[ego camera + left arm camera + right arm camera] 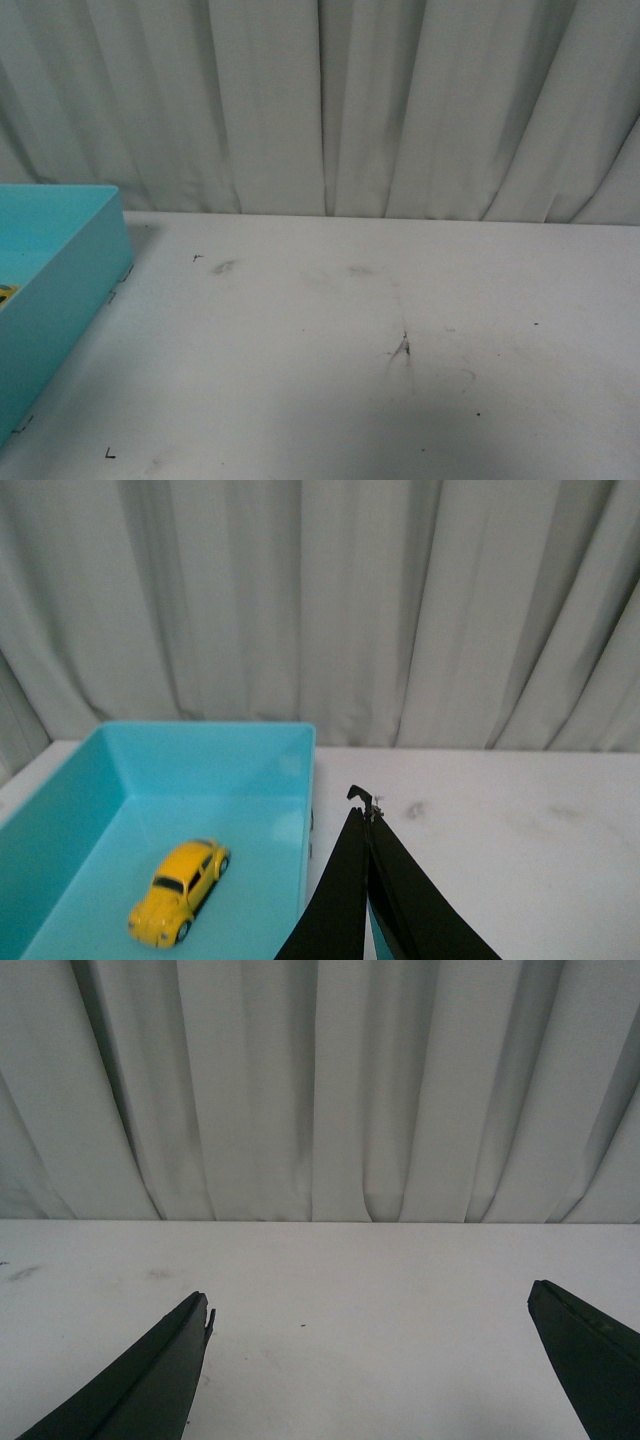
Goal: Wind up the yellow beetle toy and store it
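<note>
The yellow beetle toy (pixel 180 892) stands on its wheels on the floor of a turquoise box (pixel 200 750), seen in the left wrist view. In the front view only a sliver of the yellow beetle toy (pixel 6 293) shows inside the turquoise box (pixel 85 270) at the left edge. My left gripper (pixel 364 805) is shut with nothing held, hanging above the box's near wall and the table beside it, apart from the toy. My right gripper (pixel 370 1300) is open over bare table, empty. Neither arm shows in the front view.
A white table (pixel 380 340) with dark scuff marks (pixel 403 350) stretches to the right of the box. A pale pleated curtain (pixel 330 100) hangs behind the table's far edge.
</note>
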`<state>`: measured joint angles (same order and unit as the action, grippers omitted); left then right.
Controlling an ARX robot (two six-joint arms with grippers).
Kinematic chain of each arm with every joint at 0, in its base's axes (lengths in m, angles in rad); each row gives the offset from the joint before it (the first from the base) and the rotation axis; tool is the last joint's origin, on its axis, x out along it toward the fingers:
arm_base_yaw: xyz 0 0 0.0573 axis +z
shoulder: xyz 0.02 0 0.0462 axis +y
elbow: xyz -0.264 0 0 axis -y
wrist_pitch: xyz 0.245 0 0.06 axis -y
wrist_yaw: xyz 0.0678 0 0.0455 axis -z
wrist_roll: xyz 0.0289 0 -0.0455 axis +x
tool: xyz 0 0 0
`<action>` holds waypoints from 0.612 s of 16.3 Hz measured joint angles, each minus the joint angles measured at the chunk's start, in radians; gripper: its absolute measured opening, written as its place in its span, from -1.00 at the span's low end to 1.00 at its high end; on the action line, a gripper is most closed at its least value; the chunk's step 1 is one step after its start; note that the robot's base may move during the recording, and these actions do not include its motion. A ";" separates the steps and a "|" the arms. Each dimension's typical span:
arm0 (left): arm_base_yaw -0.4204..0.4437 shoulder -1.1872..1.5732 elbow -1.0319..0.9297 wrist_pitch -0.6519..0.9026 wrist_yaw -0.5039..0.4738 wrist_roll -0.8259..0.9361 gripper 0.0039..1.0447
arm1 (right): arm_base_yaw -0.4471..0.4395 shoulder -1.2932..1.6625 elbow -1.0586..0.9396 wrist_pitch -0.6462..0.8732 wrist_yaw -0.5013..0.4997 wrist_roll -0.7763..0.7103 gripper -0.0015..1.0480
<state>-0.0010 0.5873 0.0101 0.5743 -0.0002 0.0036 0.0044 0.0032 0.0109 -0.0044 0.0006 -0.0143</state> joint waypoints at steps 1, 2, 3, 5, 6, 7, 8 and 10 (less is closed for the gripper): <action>0.000 -0.007 0.000 -0.022 0.000 0.000 -0.97 | 0.000 0.000 0.000 0.000 0.000 0.000 0.87; 0.000 -0.019 0.000 -0.037 0.000 0.000 -0.97 | 0.000 0.000 0.000 0.000 0.000 0.000 0.87; 0.000 -0.031 0.000 -0.042 0.000 0.000 -0.97 | 0.000 0.000 0.000 0.000 0.000 0.000 0.87; 0.000 -0.062 0.000 -0.061 0.000 0.000 -0.97 | 0.000 0.000 0.000 0.000 0.000 0.000 0.87; 0.000 -0.111 0.000 -0.098 0.000 0.000 -0.97 | 0.000 0.000 0.000 0.000 0.000 0.000 0.87; 0.000 -0.148 0.000 -0.135 0.000 0.000 -0.97 | 0.000 0.000 0.000 0.001 0.000 0.000 0.87; 0.000 -0.175 0.000 -0.168 0.000 0.000 -0.97 | 0.000 0.000 0.000 0.000 0.000 0.000 0.87; 0.000 -0.218 0.000 -0.209 0.000 0.000 -0.97 | 0.000 0.000 0.000 0.000 0.000 0.000 0.87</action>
<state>-0.0010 0.3691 0.0105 0.3653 -0.0002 0.0036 0.0044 0.0032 0.0109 -0.0040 0.0006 -0.0143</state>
